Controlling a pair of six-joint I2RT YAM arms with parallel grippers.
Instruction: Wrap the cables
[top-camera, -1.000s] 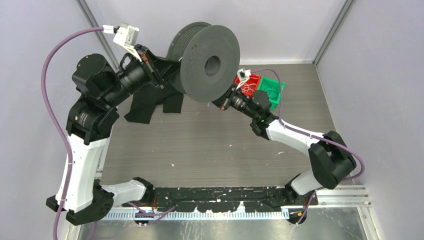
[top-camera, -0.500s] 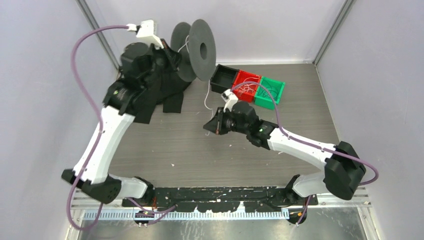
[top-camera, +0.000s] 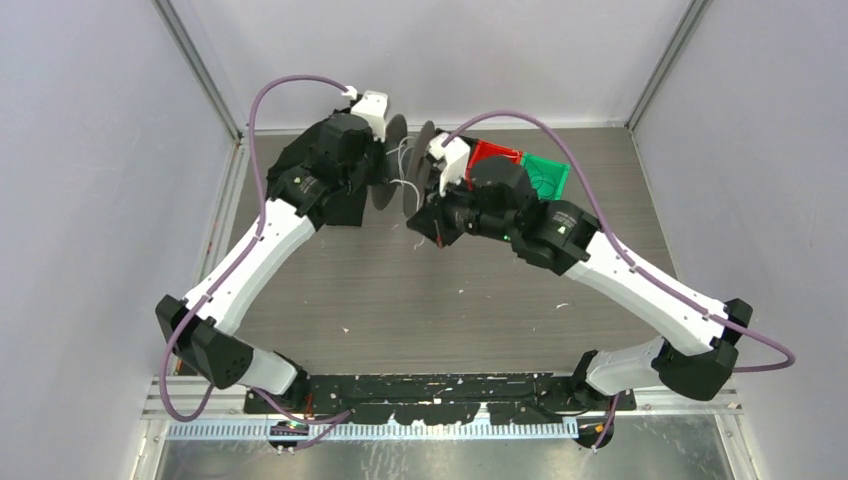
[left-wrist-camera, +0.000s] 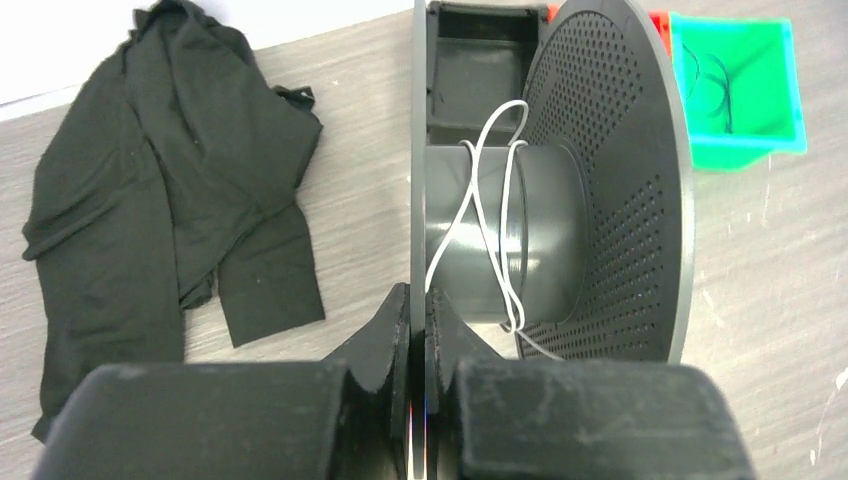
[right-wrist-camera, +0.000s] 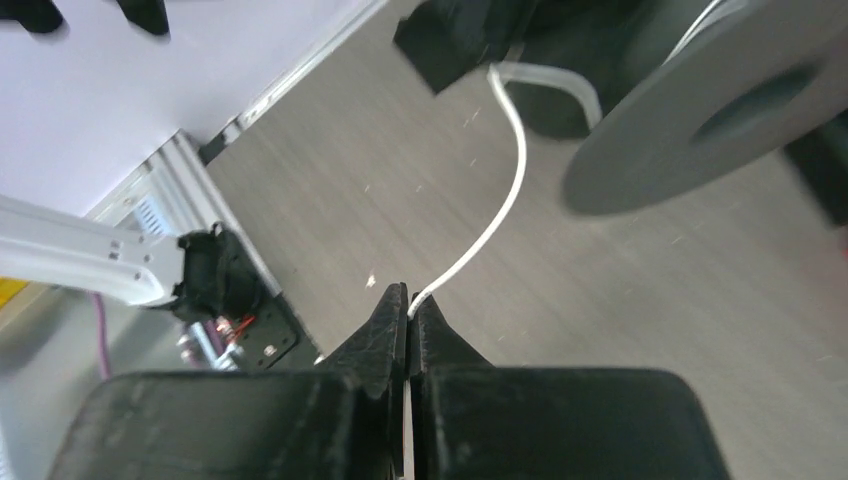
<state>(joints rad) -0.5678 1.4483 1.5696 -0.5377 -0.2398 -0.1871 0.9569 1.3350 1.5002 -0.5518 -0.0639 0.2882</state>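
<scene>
I count two robot arms: the left arm (top-camera: 240, 265) and the right arm (top-camera: 650, 290). Each arm has one gripper, so that makes two: the left gripper (left-wrist-camera: 417, 300) and the right gripper (right-wrist-camera: 410, 300). There are two purple cords: the left purple cord (top-camera: 290, 79) and the right purple cord (top-camera: 505, 116). There is one grey spool (left-wrist-camera: 540, 230), and it has two round plates. I can see one white cable (left-wrist-camera: 478, 215). There are three small bins: one black bin (left-wrist-camera: 480, 10), one red bin (top-camera: 497, 153) and one green bin (left-wrist-camera: 745, 155). There is one black cloth (left-wrist-camera: 170, 200) and one table (top-camera: 400, 300).
</scene>
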